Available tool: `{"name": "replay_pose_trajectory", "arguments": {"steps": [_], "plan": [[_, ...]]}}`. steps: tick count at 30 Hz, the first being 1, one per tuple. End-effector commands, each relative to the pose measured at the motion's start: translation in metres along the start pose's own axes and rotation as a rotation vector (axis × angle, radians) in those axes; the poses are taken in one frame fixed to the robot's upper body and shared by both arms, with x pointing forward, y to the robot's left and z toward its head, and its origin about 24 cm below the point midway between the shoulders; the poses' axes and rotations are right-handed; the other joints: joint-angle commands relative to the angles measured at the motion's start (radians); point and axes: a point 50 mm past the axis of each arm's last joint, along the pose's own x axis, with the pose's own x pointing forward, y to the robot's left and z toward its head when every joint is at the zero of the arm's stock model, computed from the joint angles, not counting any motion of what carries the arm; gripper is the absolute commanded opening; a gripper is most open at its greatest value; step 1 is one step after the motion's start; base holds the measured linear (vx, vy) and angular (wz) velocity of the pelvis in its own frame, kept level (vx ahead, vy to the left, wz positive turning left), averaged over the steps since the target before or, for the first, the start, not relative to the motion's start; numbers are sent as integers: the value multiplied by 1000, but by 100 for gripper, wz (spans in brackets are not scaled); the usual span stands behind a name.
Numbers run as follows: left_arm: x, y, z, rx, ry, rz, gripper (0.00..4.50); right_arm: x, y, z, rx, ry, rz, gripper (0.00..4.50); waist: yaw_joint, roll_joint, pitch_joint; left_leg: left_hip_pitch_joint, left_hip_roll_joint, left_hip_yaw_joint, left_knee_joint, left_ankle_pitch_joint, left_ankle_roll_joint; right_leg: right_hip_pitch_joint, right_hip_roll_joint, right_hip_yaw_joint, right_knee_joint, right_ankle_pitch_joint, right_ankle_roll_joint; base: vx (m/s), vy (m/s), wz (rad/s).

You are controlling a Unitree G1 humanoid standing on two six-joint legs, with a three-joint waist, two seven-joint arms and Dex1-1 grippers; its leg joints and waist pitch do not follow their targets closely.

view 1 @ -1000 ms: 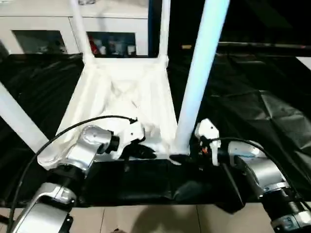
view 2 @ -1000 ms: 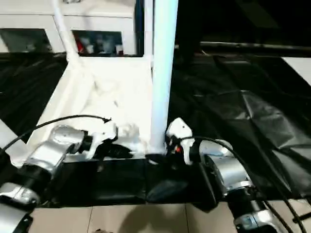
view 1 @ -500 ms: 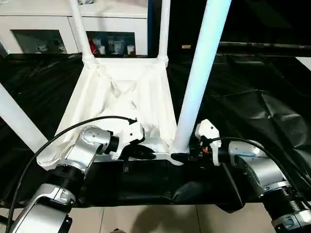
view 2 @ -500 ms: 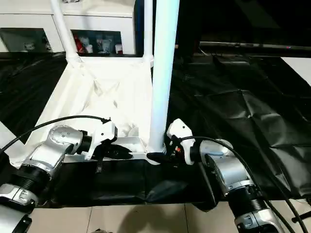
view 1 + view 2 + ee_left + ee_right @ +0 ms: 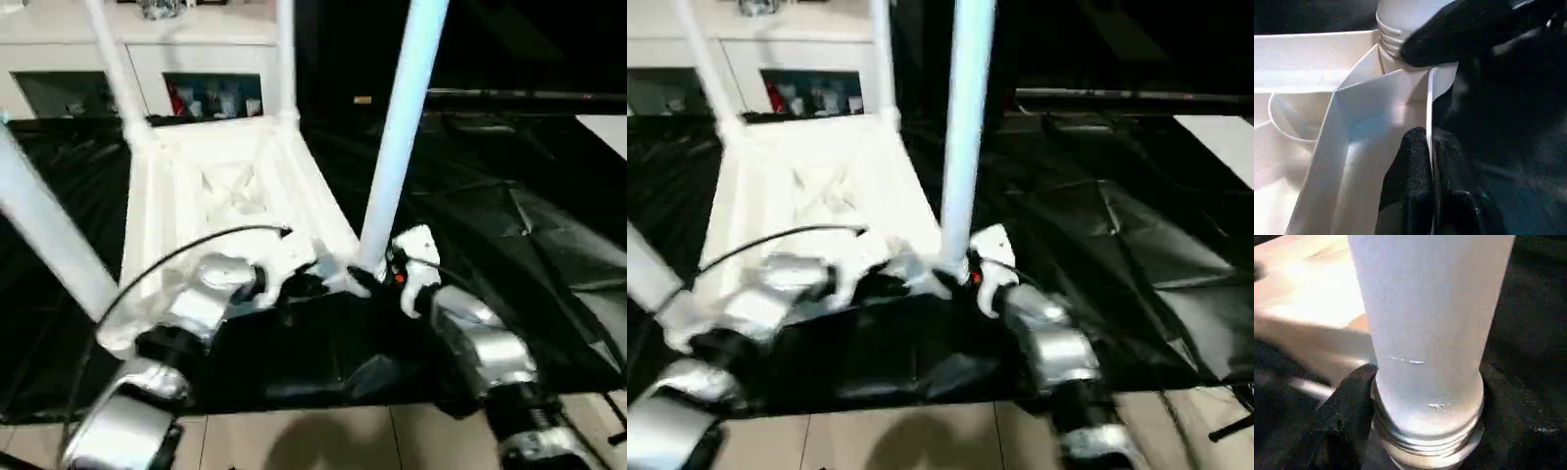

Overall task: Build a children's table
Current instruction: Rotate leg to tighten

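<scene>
In your left eye view, the white table top (image 5: 225, 186) lies underside-up on the black-draped work table (image 5: 509, 235), legs rising from its corners. Your left wrist view has the left gripper (image 5: 1431, 161) pinching the top's thin rim. In your right wrist view, the right gripper (image 5: 1425, 401) clasps the near leg (image 5: 1425, 318) just above its threads.

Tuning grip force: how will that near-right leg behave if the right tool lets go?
Probably tippy: the leg stands tall with threads still showing above the socket. Looks smooth, rigid plastic, so likely slippery in the right tool.
</scene>
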Motion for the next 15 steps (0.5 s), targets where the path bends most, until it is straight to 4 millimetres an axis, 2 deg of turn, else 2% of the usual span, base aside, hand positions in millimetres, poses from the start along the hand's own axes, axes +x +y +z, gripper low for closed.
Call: {"name": "replay_pose_trajectory", "arguments": {"steps": [1,2,3,5,8,9,11,13,14,15], "plan": [[19,-14,2,-82,-54,26,0,11,16,-9,38,49,-19,277,-3,-20,-40,14,31,-23,-69,-343,-6,19,-47,29,-99,-446,-132,0,0,0],[24,-15,5,-82,-53,33,0,16,19,-6,46,36,-40,277,-1,-12,-43,14,31,-25,-70,-343,-8,23,-48,29,-97,-440,-132,0,0,0],[27,-16,7,-83,-52,39,0,20,22,-4,52,27,-56,277,-6,-15,-44,11,30,-23,-70,-339,-5,23,-46,29,-98,-416,-135,0,0,0],[29,-17,9,-82,-58,33,0,23,25,0,42,9,-53,277,-5,-15,-46,11,30,-23,-70,-333,-2,25,-46,29,-96,-395,-141,0,0,0],[27,-15,11,-72,-72,33,0,23,28,8,35,-49,9,277,-1,-14,-50,7,30,-20,-66,-295,20,31,-44,30,-88,-292,-161,0,0,0],[25,-13,11,-67,-74,34,0,22,28,10,34,-73,30,333,-1,-13,-50,6,30,-18,-65,-285,29,32,-44,30,-86,-265,-171,0,0,0],[21,-11,9,-58,-75,33,0,19,25,13,23,-92,60,347,0,-16,-50,6,30,-17,-64,-277,37,34,-45,29,-86,-260,-176,0,0,0],[17,-9,6,-53,-75,24,0,16,22,14,26,-94,97,369,2,-15,-49,6,30,-17,-64,-279,46,35,-47,29,-89,-287,-173,0,0,0],[13,-7,4,-42,-76,13,0,11,20,16,21,-96,142,382,3,-29,-49,5,31,-17,-64,-273,51,36,-47,27,-88,-297,-170,0,0,0],[10,-7,3,-32,-78,3,0,8,19,16,9,-93,169,390,7,-23,-49,4,32,-18,-64,-263,59,39,-48,28,-86,-289,-170,0,0,0]]}}
